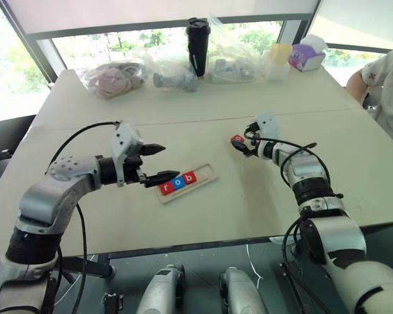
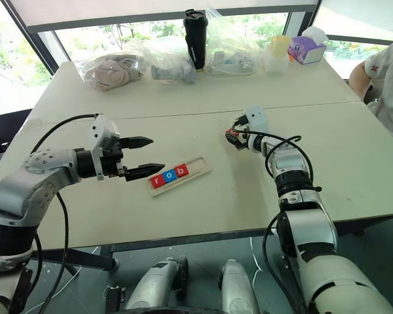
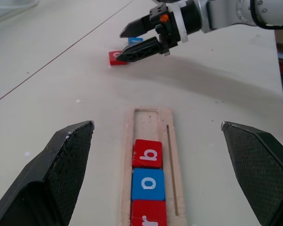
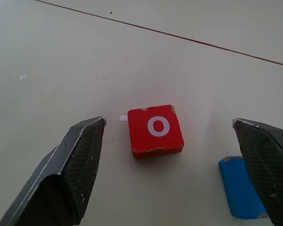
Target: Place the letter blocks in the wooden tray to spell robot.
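The wooden tray [image 1: 207, 173] lies slanted mid-table holding three letter blocks: red "r" [image 1: 166, 188], blue "o" [image 1: 177, 183] and red "b" [image 1: 189, 177]; its far end is bare. My left gripper [image 1: 162, 162] hovers open just left of the tray, pointing along it. Farther right, a red "o" block [image 4: 155, 130] and a blue block [image 4: 243, 193] lie loose on the table. My right gripper [image 4: 169, 120] is open, its fingers straddling the red "o" block with nothing held. The left wrist view shows the right gripper [image 3: 120, 47] above those two blocks.
Along the table's far edge stand a black tumbler [image 1: 198, 46], clear plastic bags [image 1: 111, 78], a yellow cup [image 1: 278, 60] and a purple tissue box [image 1: 306, 56]. A person [image 1: 388, 85] sits at the far right. A seam crosses the table behind the tray.
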